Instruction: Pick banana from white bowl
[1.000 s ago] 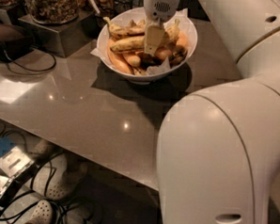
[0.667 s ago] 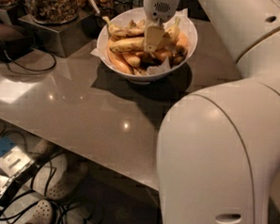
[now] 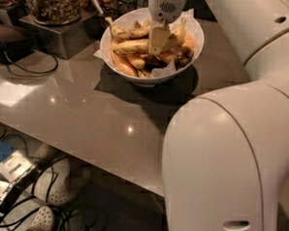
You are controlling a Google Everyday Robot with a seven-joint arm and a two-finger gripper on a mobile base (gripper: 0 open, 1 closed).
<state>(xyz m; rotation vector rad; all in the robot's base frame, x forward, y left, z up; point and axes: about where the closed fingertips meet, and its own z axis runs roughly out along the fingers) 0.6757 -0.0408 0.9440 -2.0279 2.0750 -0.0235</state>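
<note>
The white bowl [image 3: 107, 36] stands on the grey counter at the top centre, lined with white paper and holding several bananas. The banana [image 3: 130, 46], long, yellow and flecked with brown, lies across the middle of the pile. My gripper [image 3: 158, 42] hangs straight down from its white wrist into the bowl, around the middle of that banana. The gripper hides where it meets the fruit. Shorter orange-yellow bananas [image 3: 122, 64] lie beneath and beside it.
A glass jar of nuts [image 3: 53, 3] on a metal stand [image 3: 56, 35] sits left of the bowl, with a black cable [image 3: 28, 68] on the counter [image 3: 86, 114]. My white arm [image 3: 229, 165] fills the right side. Shoes [image 3: 57, 195] and cables lie on the floor below the counter edge.
</note>
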